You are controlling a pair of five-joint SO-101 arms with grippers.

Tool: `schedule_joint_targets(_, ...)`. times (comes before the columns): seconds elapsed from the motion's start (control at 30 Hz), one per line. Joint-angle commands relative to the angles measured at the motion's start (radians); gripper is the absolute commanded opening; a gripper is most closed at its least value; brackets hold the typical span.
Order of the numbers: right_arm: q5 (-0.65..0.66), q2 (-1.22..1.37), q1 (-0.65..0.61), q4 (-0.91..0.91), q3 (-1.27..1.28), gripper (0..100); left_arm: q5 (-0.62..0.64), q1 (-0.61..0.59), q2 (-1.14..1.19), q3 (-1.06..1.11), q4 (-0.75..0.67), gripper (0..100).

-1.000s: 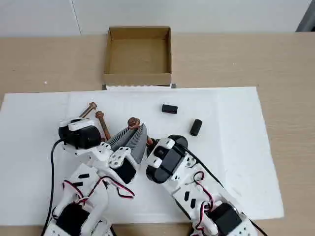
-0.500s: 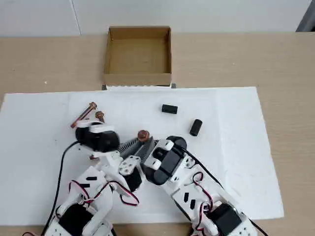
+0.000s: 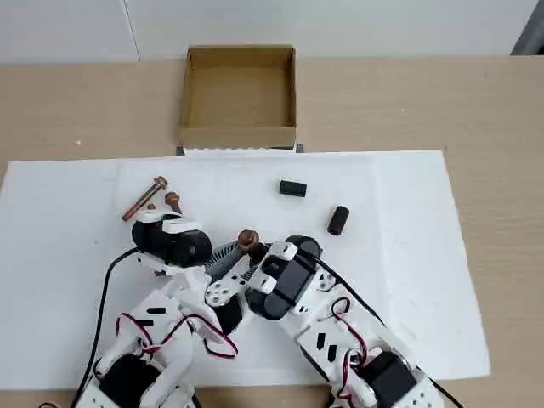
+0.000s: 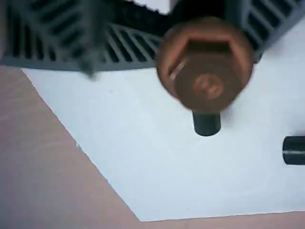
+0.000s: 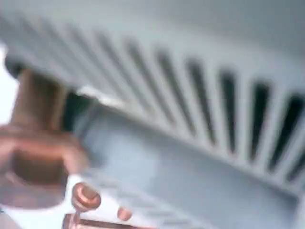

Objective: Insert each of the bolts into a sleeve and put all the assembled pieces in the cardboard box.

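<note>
Fingers of grey ribbed plastic on the left gripper stay clenched on a copper-coloured hex-head bolt, held head-up above the white paper sheet that covers the light wooden worktop. Over the last second the left arm swings inward, away from the two loose copper bolts lying together near the sheet's far left. It carries its bolt down the sheet until the head sits just beside the black wrist housing of the right arm. That arm barely shifts, and whether it grips anything cannot be told.

The move appears to bring the bolt within the second arm's reach, perhaps for a two-handed fit, but no sleeve has yet met it. Both short black cylindrical sleeves lie where they did a second ago, apart from each other on the sheet and well clear of the held bolt. The shallow brown cardboard box at the sheet's far edge holds nothing, so by this evidence the job is in its opening stage, with three bolts still unsleeved.

No brand, label or writing can be read on the box, the arms or the parts.
</note>
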Motion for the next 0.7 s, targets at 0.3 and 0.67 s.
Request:
schedule_joint_targets(0.3, 0.002, -0.016, 0.044, -0.033, -0.037, 0.3, -0.040, -0.091, 0.008, -0.134, 0.100, 22)
schedule_joint_targets(0.67, -0.149, -0.005, 0.220, -0.024, -0.035, 0.3, -0.110, -0.104, 0.005, -0.257, 0.101, 2)
